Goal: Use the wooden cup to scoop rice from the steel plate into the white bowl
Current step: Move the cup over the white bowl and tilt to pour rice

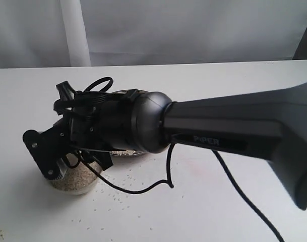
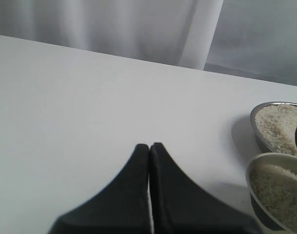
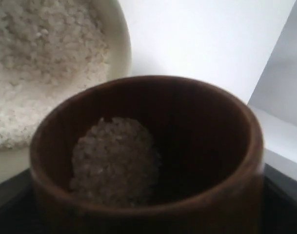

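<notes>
Brown wooden cup (image 3: 202, 146) holds rice (image 3: 114, 161) near the white bowl (image 3: 120, 44).

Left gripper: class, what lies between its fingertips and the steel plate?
Nothing stands there. The left wrist view shows only bare white table between the shut left gripper and the steel plate.

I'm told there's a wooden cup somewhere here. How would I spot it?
Follow the long black arm across the white table to the right gripper at its end. Clamped there, close to the white bowl, is the wooden cup. It's the only reddish-brown thing: dark inside, with a little rice in it.
</notes>
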